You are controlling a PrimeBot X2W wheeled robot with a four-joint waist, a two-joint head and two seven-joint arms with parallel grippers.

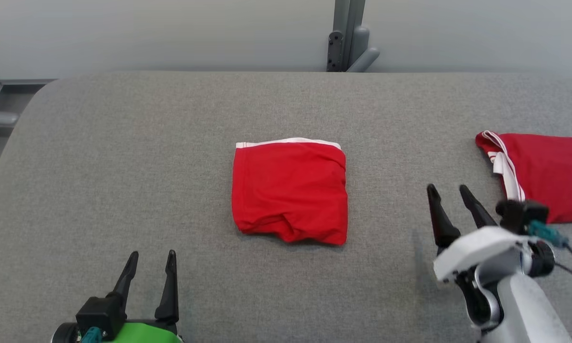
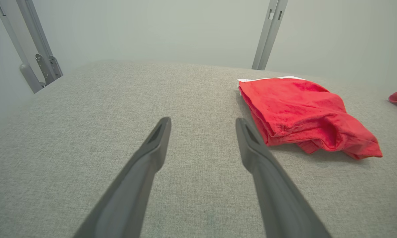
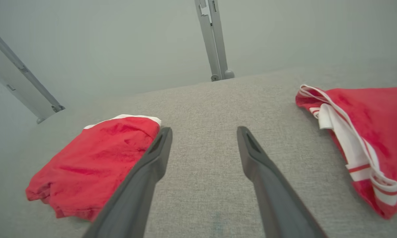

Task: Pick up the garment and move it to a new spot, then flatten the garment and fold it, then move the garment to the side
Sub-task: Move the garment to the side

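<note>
A red garment (image 1: pixel 290 190) with a white band along its far edge lies folded into a rough square at the middle of the grey padded table (image 1: pixel 124 166). The left wrist view has this garment (image 2: pixel 304 112) to the right of the fingers; the right wrist view has the garment (image 3: pixel 92 162) to the left of them. My left gripper (image 1: pixel 152 259) hovers open near the table's front left, apart from the cloth. Right of the garment, my right gripper (image 1: pixel 448 191) stands open with nothing between its fingers.
A second red cloth (image 1: pixel 543 174) with white striped trim lies at the table's right edge, just beyond my right gripper; the right wrist view shows that cloth (image 3: pixel 367 135) too. A grey metal post (image 1: pixel 347 35) rises behind the far edge.
</note>
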